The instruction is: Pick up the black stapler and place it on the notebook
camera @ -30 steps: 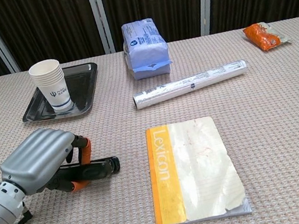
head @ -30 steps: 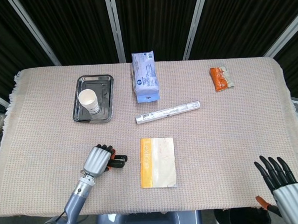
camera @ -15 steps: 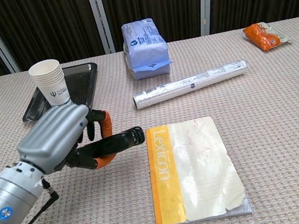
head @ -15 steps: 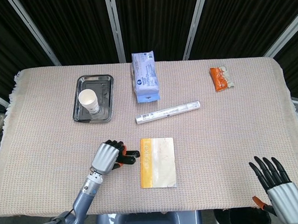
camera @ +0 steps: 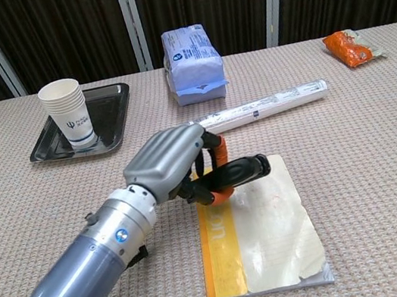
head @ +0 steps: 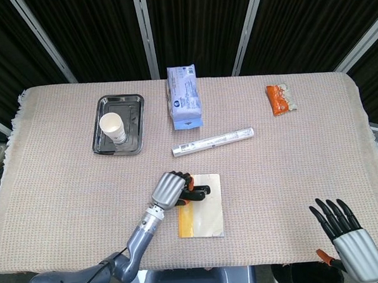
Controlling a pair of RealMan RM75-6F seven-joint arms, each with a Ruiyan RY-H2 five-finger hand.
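Observation:
My left hand [head: 168, 188] [camera: 168, 161] grips the black stapler [camera: 238, 171] [head: 197, 192] and holds it above the notebook [camera: 267, 229] [head: 205, 213], over its upper left part. The stapler lies roughly level, its free end pointing right. The notebook is flat on the table, white with a yellow-orange spine strip on its left. My right hand [head: 342, 230] hangs at the near right, off the table's front edge, fingers spread and holding nothing.
A steel tray [head: 132, 122] [camera: 111, 108] with a stack of paper cups [head: 113, 127] [camera: 68, 114] stands at the left back. A blue-white packet [head: 184, 96] [camera: 193, 62], a white tube [head: 213, 141] [camera: 261, 109] and an orange snack bag [head: 280, 98] [camera: 348, 47] lie further back.
My left hand has lifted the stapler off the table and carried it right, from beside the notebook to above it. My right hand has drifted slightly left.

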